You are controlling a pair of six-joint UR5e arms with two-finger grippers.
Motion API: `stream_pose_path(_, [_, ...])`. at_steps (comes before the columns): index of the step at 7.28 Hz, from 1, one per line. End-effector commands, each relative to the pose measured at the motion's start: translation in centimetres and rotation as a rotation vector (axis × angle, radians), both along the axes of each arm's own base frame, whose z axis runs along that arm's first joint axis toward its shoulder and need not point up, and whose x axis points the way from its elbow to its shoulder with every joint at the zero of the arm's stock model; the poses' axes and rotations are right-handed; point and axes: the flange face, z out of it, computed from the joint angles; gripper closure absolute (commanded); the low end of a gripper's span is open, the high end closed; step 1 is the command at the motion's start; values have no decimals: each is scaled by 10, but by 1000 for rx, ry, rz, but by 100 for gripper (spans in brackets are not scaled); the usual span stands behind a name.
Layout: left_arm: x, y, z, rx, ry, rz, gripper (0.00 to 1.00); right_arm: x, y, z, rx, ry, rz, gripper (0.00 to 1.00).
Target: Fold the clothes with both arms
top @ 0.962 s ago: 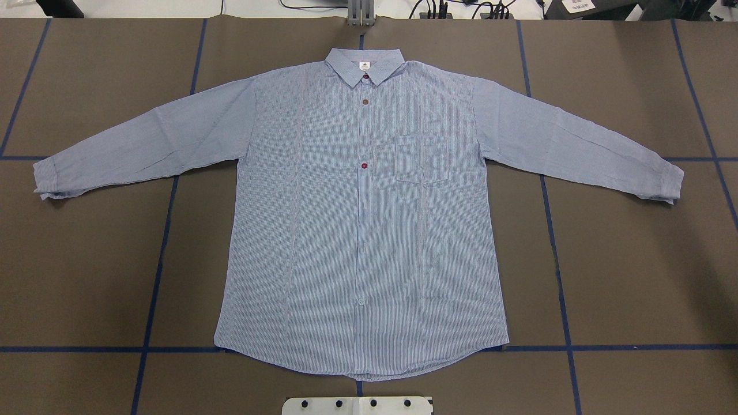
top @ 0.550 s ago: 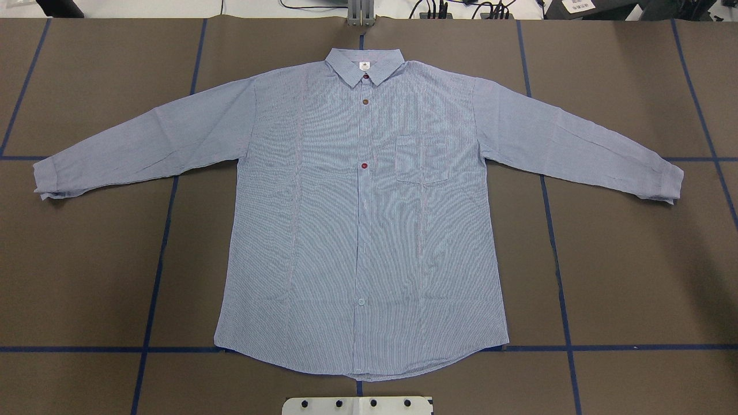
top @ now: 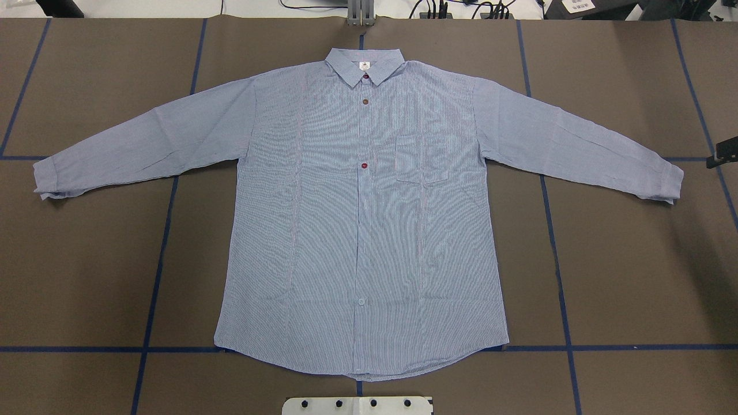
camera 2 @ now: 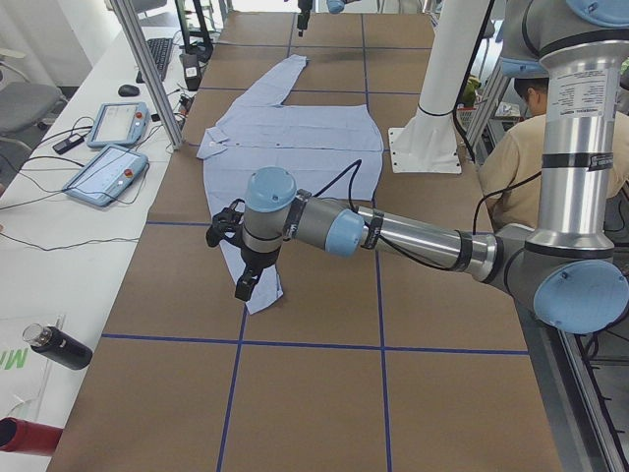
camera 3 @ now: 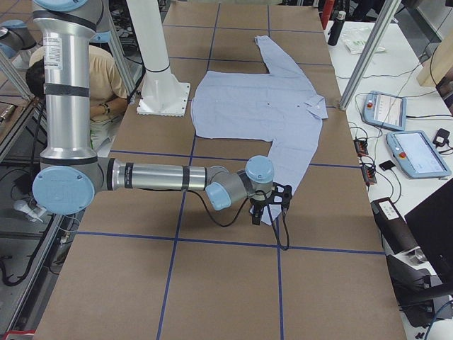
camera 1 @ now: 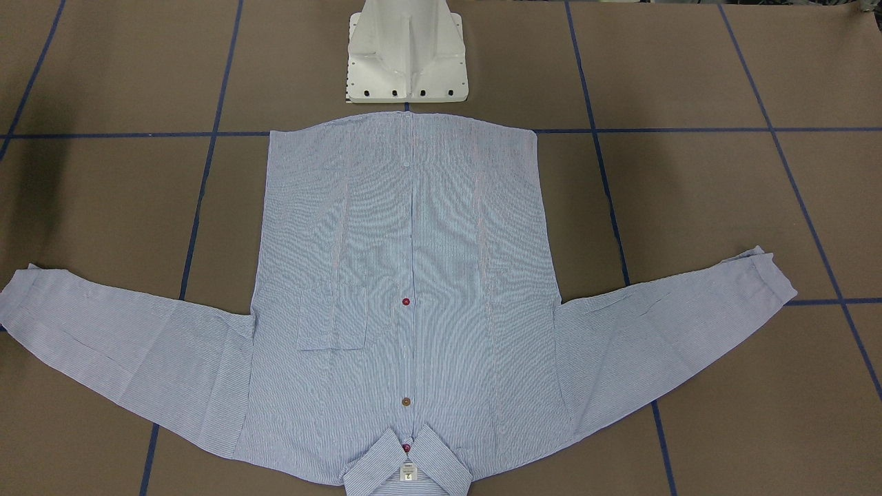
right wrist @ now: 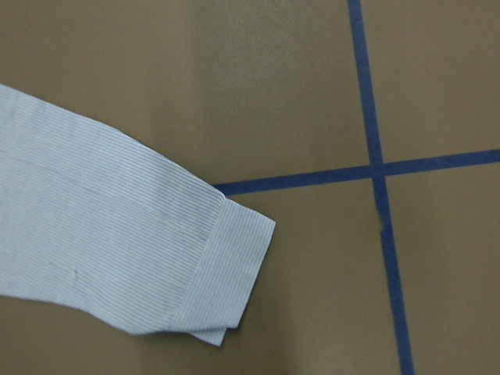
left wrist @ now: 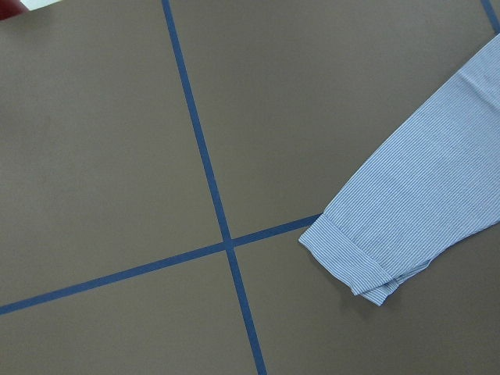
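Left gripper (camera 2: 244, 285): it hangs over the table (top: 634, 276) near the sleeve end. Only the side view shows it, so you cannot tell how wide it stands. It seems to hold nothing.
Right gripper (camera 3: 256, 214): it hovers by the other sleeve end. The overhead view catches only a black sliver of it, so its opening cannot be told either. No cloth is in it.
Left cuff (left wrist: 351, 258): it lies flat on the table with its lower corner doubled over. A pinch there may take one layer only, and the sleeve would slip out on the lift.
Right cuff (right wrist: 223, 273): it is also flat, with its corner tucked under. The risk is the same.
Shirt (top: 357, 230): it is spread face up mid-table, collar far, hem near the base (top: 357, 405), one sleeve out to the left and one to the right.
Cloth risk: the fabric is thin and lies tight to the table. Come in too high and you close on air; too low and the fingers jam on the surface.
Timing risk: if one arm lifts before the other, the body likely drags askew and the fold comes out crooked.
Wrinkle risk: pulling a sleeve sideways could bunch the shoulder.
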Motion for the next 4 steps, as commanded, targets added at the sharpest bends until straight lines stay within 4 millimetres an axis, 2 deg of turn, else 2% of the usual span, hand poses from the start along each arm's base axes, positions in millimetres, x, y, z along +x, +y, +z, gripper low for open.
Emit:
stream_pose_path(1, [1,0,1,1,4,4,0,-61,5,13,-102,-42,110,3])
stream_pose_path(2, [1,0,2,0,4,4,0,-83,10,13,-147,-40,133,6])
stream_pose_path(3, [0,0,2,0,6,3,0,-85,12,12,-163,-54,151,8])
stream_pose_path(4, [0,0,2,0,6,3,0,-84,14,19,-176,-47,155,12])
